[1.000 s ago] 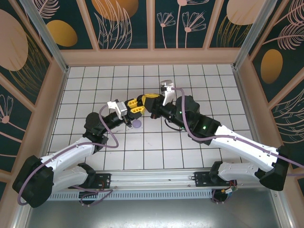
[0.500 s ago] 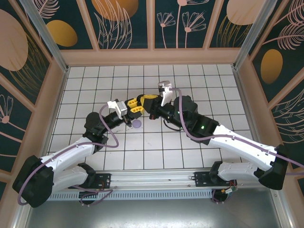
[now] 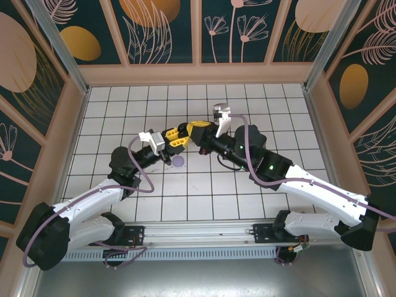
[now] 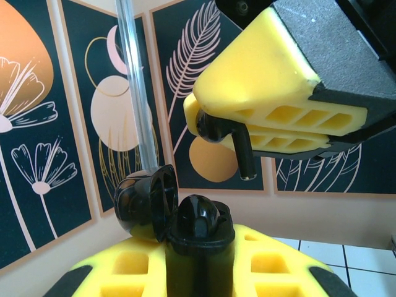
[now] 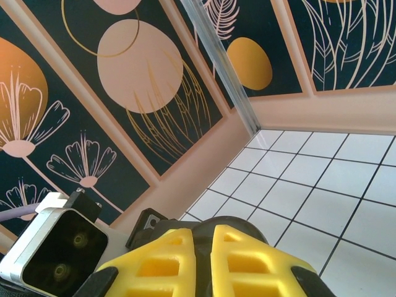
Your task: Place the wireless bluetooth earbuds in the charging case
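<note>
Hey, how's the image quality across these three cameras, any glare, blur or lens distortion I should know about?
Top external: even light, sharp, corner posts leaning from the wide lens. Left wrist: small highlights on the glossy black charging case; the black earbud above it is crisp, the yellow fingers below slightly soft. Right wrist: evenly lit, no glare, wall panels in focus.
</note>
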`<action>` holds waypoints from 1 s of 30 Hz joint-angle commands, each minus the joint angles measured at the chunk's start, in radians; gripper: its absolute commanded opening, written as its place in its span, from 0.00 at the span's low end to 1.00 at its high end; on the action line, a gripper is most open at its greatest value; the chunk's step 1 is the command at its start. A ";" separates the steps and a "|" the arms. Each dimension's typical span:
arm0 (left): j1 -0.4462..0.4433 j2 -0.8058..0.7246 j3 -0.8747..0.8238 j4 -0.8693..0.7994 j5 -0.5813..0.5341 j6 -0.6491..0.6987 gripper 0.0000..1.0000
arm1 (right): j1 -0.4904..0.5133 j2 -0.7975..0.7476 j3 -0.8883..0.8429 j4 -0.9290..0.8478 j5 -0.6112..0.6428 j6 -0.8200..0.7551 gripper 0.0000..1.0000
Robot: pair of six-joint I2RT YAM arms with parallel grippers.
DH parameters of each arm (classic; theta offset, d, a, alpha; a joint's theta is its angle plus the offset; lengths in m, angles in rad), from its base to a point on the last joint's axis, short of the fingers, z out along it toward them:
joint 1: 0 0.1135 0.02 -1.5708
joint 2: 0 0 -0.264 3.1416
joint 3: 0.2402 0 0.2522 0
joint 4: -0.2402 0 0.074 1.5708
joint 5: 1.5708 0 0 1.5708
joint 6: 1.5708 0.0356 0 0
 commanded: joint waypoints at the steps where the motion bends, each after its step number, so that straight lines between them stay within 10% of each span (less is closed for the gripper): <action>1: -0.005 -0.010 0.031 0.049 0.022 -0.010 0.00 | -0.006 0.011 0.030 0.034 -0.002 0.012 0.10; 30: -0.005 -0.003 0.028 0.061 0.030 -0.025 0.00 | -0.038 0.066 0.049 0.075 -0.035 0.022 0.10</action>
